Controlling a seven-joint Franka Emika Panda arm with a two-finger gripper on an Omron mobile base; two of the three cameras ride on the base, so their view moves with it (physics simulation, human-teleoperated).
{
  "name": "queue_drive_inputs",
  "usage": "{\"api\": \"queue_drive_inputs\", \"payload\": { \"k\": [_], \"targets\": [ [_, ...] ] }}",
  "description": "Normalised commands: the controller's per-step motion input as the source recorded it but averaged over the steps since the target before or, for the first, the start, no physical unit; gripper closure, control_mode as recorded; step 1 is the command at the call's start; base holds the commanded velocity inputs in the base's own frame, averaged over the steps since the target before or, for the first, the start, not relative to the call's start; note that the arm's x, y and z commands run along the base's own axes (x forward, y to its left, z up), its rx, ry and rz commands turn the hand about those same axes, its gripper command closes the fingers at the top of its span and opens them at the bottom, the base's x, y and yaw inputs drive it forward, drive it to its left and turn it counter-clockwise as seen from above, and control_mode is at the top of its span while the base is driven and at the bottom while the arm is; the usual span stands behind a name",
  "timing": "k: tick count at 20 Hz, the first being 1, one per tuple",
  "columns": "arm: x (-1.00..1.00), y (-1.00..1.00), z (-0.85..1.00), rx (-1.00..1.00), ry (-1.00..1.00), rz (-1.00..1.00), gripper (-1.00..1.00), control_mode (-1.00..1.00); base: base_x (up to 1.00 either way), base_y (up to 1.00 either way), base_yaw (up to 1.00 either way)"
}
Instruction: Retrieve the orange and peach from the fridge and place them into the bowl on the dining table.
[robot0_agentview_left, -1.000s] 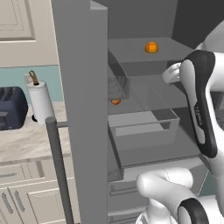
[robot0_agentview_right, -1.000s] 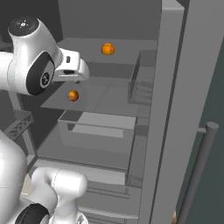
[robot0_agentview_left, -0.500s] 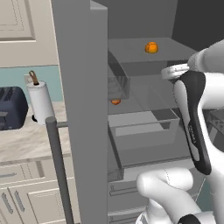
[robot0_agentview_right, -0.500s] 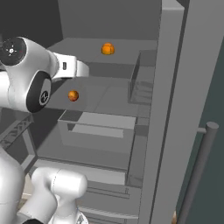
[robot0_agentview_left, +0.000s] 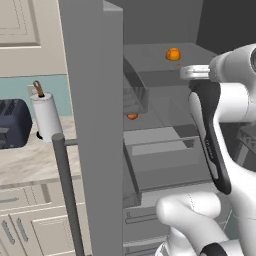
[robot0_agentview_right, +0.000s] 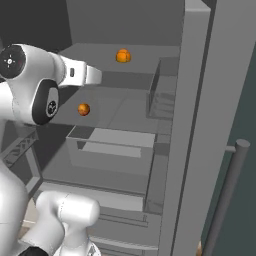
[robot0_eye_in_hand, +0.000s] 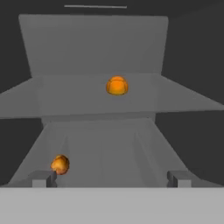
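The fridge (robot0_agentview_left: 90, 125) stands open, with its shelves in front of me. A bright orange fruit (robot0_eye_in_hand: 117, 85) sits on the upper shelf, also seen in the base views (robot0_agentview_left: 173, 54) (robot0_agentview_right: 123, 55). A darker, smaller-looking orange fruit (robot0_eye_in_hand: 60, 164) lies on the shelf below (robot0_agentview_left: 132, 116) (robot0_agentview_right: 83, 109). I cannot tell which is the orange and which the peach. My gripper (robot0_eye_in_hand: 111, 179) is open and empty, level with the upper shelf's front edge and short of both fruits. The bowl and the dining table are out of view.
A clear drawer (robot0_agentview_left: 160, 145) sits under the lower shelf. Door bins (robot0_agentview_right: 162, 95) line the open right door, whose bar handle (robot0_agentview_right: 227, 195) juts out. The left door's handle (robot0_agentview_left: 67, 195) stands near a paper towel roll (robot0_agentview_left: 46, 117) and toaster (robot0_agentview_left: 12, 122) on the wall counter (robot0_agentview_left: 30, 160).
The arm's elbow and forearm have swung outward and down while the hand stays near the upper shelf's front. The jaws stay open. Neither fruit has moved.
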Motion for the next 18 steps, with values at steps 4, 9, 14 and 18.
{"api": "queue_drive_inputs", "payload": {
  "k": [4,9,14,18],
  "targets": [
    [0.18,0.0,0.44,0.09,0.03,-0.02,-1.0,-1.0,0.0,0.0,0.0],
    [0.19,0.0,0.01,0.06,0.01,0.0,-1.0,-1.0,0.0,0.0,0.0],
    [0.19,0.0,-0.13,0.0,-0.03,0.0,-1.0,-1.0,0.0,0.0,0.0],
    [0.22,-0.11,0.0,0.0,-0.08,0.0,-1.0,-1.0,0.0,0.0,0.0]
  ]
}}
